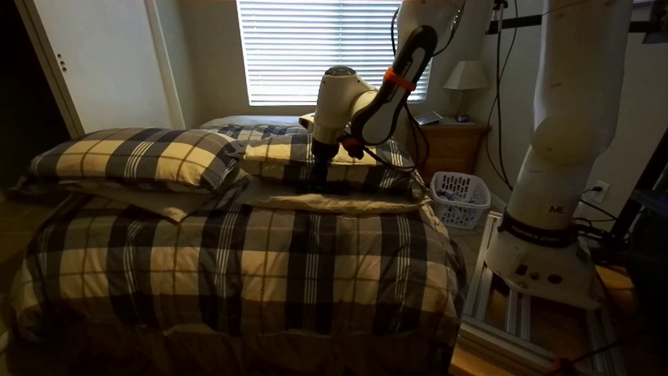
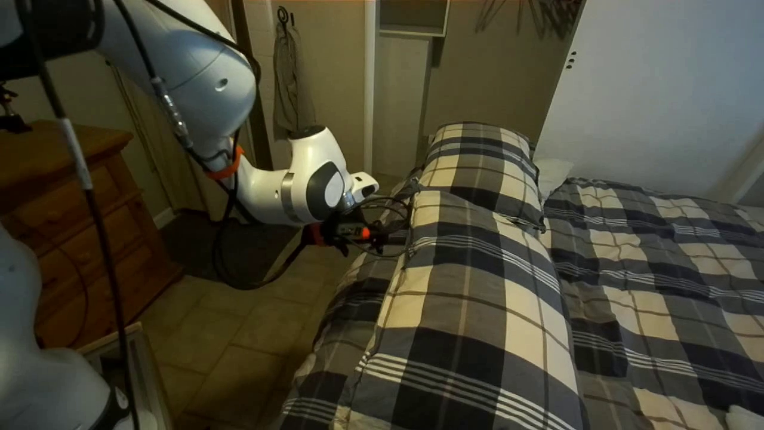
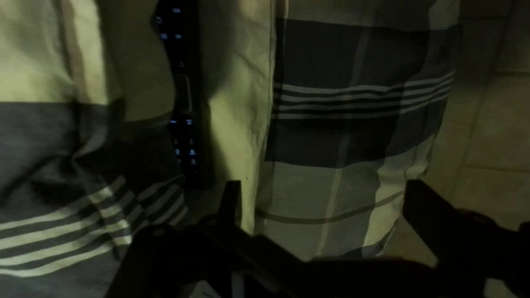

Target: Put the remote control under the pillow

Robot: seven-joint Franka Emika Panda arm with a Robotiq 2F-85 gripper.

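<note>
Nearest our wrist camera, the gripper [image 3: 323,184] spreads its two dark fingers [image 3: 233,198] wide apart, with nothing held between them. Off to the left of that view, just beyond one of them, we see the remote control [image 3: 188,99], its keys glowing and its upper end cut off by the edge. It lies on cream cloth [image 3: 232,136], close beside the flatter plaid pillow [image 2: 471,286]; the light down there is poor, so we can't say whether any of it is tucked underneath.

In an exterior view that pillow's bulk stands between us and the ends of the fingers. The arm [image 1: 378,117] crosses in front of the same pillow, and a cable [image 2: 253,288] hangs from it in a loop. The puffier pillow [image 1: 135,154] meets the flatter one end to end, and the plaid bedcover [image 1: 313,250] spreads before both. Past the bedcover's edge we have a white laundry basket [image 1: 462,219], near a wooden nightstand [image 1: 455,145] bearing a lamp [image 1: 465,75].
</note>
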